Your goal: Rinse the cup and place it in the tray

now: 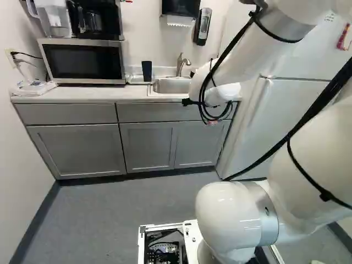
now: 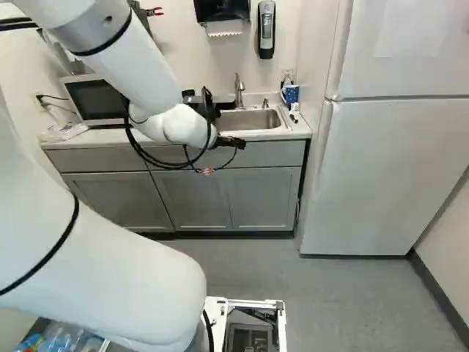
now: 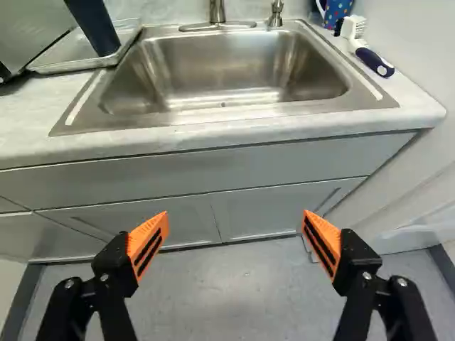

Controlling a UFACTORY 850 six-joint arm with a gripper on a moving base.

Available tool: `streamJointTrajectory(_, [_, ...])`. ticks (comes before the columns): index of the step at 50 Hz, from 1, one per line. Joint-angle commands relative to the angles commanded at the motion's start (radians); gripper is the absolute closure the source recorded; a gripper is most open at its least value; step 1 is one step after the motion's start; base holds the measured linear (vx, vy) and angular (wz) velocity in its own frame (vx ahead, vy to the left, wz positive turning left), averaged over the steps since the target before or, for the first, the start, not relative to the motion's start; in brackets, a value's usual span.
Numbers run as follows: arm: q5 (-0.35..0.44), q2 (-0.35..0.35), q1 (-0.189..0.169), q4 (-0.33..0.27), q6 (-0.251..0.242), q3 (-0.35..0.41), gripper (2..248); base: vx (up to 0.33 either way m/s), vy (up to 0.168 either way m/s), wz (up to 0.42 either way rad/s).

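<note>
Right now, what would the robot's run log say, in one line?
gripper: open, holding nothing | dark cup: in tray, beside sink | patterned mug: other side of sink, near brush

Base views behind arm (image 1: 234,217), wrist view closer, sharing sink (image 3: 220,64)

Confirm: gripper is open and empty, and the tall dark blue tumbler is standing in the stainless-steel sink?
Not quite. The tall dark blue tumbler is standing in the shallow rectangular tray beside the stainless-steel sink, not in the sink; the wrist view shows it. The gripper is open and empty, as you say.
</note>
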Motion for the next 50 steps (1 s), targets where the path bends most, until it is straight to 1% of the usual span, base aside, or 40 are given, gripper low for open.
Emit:
streamJointTrajectory(8, [0.089, 0.009, 0.01, -0.001, -0.001, 0.06, 3, 0.0, 0.0, 0.0])
streamJointTrajectory(24, [0.24, 0.024, 0.028, -0.002, -0.001, 0.161, 3, 0.0, 0.0, 0.0])
streamJointTrajectory(42, [0.377, 0.038, 0.044, -0.003, -0.002, 0.253, 3, 0.0, 0.0, 0.0])
streamJointTrajectory(50, [0.426, 0.042, 0.05, -0.003, -0.002, 0.286, 3, 0.0, 0.0, 0.0])
